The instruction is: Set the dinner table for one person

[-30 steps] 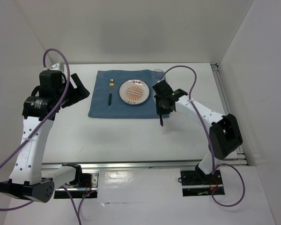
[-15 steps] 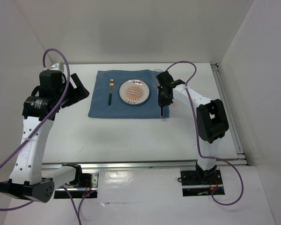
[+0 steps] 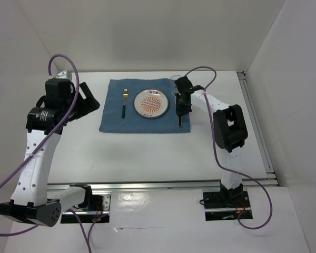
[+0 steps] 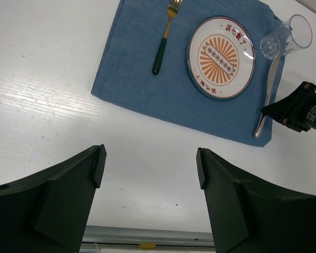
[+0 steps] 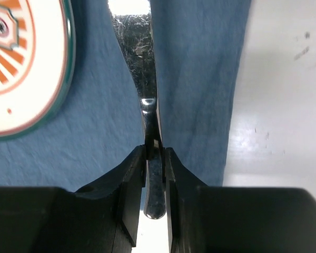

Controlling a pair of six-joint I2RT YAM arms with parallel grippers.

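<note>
The white dinner table (image 3: 147, 153) carries a blue placemat (image 3: 142, 120) with a patterned plate (image 3: 151, 104) in its middle and a gold fork with a dark handle (image 3: 124, 104) to the plate's left. My right gripper (image 5: 155, 153) is shut on the handle of a silver utensil (image 5: 147, 105), which lies low along the placemat's right edge, right of the plate (image 5: 21, 63). A clear glass (image 4: 287, 38) stands at the mat's far right corner. My left gripper (image 4: 150, 158) is open and empty, high over bare table to the left of the mat.
A metal rail (image 3: 147, 185) runs along the table's near edge and another along the right side (image 3: 255, 126). White walls enclose the back and both sides. The right arm's purple cable (image 3: 205, 71) loops above the glass.
My right gripper has moved farther back, carrying the silver utensil from off the mat's near right corner onto the mat's right edge beside the plate. The left arm has not moved.
</note>
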